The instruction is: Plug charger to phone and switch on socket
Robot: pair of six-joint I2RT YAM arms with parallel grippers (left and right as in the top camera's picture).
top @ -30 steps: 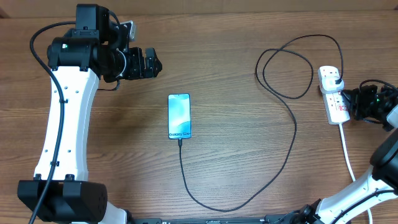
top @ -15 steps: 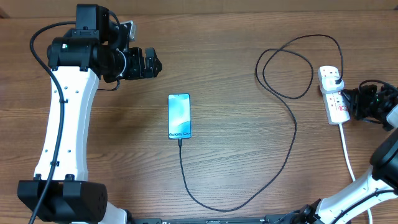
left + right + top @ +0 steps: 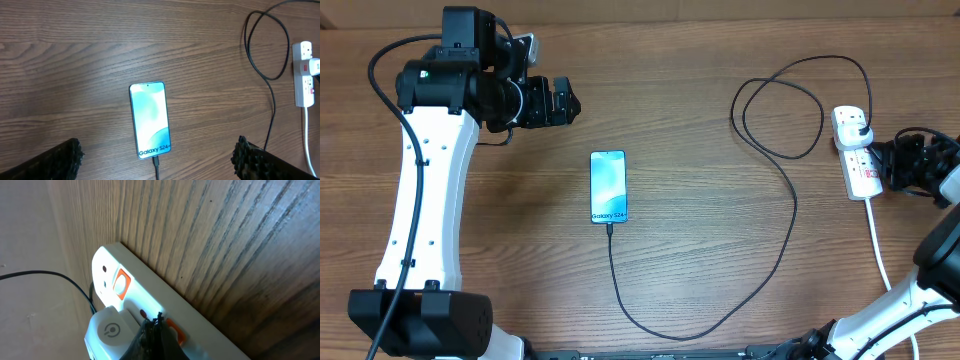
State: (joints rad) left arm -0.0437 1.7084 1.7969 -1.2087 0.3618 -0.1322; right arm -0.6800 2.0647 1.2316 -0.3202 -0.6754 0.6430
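At the right edge of the overhead view, my right hand (image 3: 883,165) is clenched with nothing between its fingers, and its tips meet the white socket (image 3: 857,150) from the right side. In the right wrist view those closed tips sit on the socket's face, just beside an orange-red switch (image 3: 172,330) and next to a white plug block (image 3: 111,330). The charger (image 3: 794,215) runs from the socket's upper end and loops across the table (image 3: 700,120). It then sweeps down and around to the bottom edge of the phone (image 3: 608,187), where its tip is plugged in. The phone lies flat at frame centre, screen lit. My left hand (image 3: 565,101) hangs at upper left, released wide. It is well apart from the phone, which lies below and to the right of it.
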